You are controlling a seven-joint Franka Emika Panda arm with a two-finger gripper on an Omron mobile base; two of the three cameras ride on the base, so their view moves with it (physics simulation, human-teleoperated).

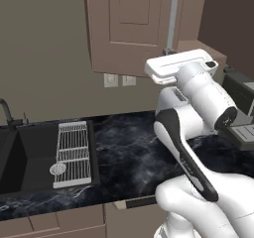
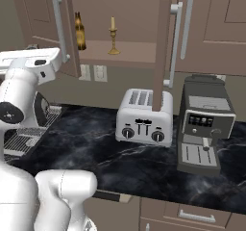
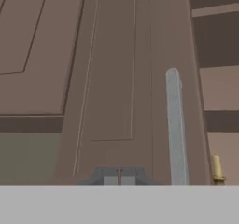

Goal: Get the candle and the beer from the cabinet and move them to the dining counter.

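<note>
The cabinet [image 2: 120, 54] stands with both doors swung open. On its shelf, the brown beer [image 2: 79, 31] is at the left and the golden candle [image 2: 113, 36] stands upright to its right. My gripper [image 3: 116, 176] is shut with nothing between its fingers, facing the left cabinet door [image 1: 134, 24], just left of that door's silver bar handle [image 3: 175, 125]. A bit of the candle [image 3: 217, 168] peeks past the door edge in the hand view. From the base views the hand [image 1: 178, 66] sits at the handle's lower end [image 2: 65, 57]. The dining counter is out of view.
Below the cabinet runs a black marbled worktop [image 2: 96, 148] with a silver toaster [image 2: 144, 117] and a dark coffee machine [image 2: 204, 124]. A sink [image 1: 20, 155] with a white wire rack [image 1: 73, 152] lies to the left. The right door [image 2: 163, 42] juts out above the toaster.
</note>
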